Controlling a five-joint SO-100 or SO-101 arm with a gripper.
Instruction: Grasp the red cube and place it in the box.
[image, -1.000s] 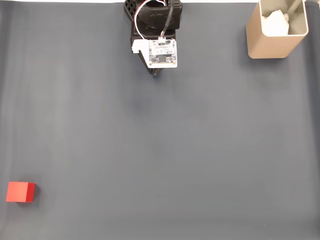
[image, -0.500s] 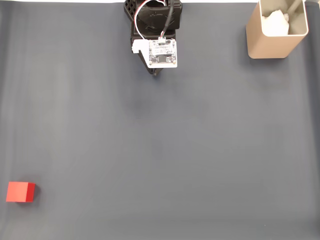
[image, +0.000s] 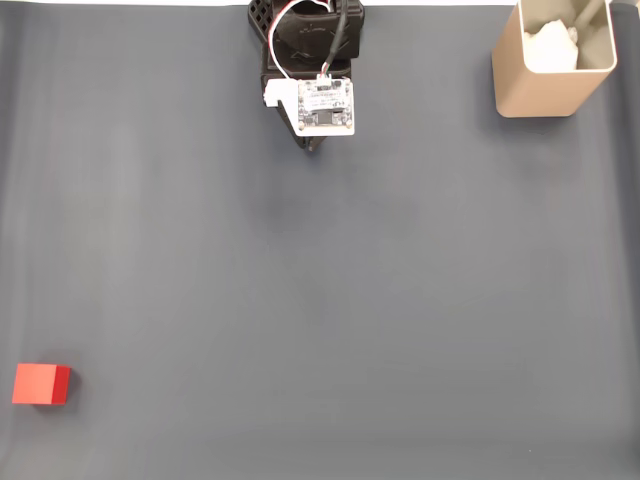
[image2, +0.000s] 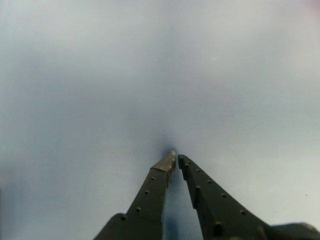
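From the fixed view I judge the job hardly begun: the small bright red matte cube (image: 41, 384) sits untouched on the dark grey mat (image: 330, 300) at the lower left, and the tall tan thin-walled box (image: 553, 60) stands at the upper right with something white crumpled inside it. My arm is folded at the top centre, its gripper (image: 313, 146) tucked under the white camera board (image: 326, 106), so the cube lies well apart from the fingers, far down and to the left in this view, and the box is well off to their right. All of reach, grasp, carry and drop is left. In the wrist view the two dark fingers (image2: 150, 192) meet almost tip to tip, clenched on nothing, with bare blurred mat ahead of them.
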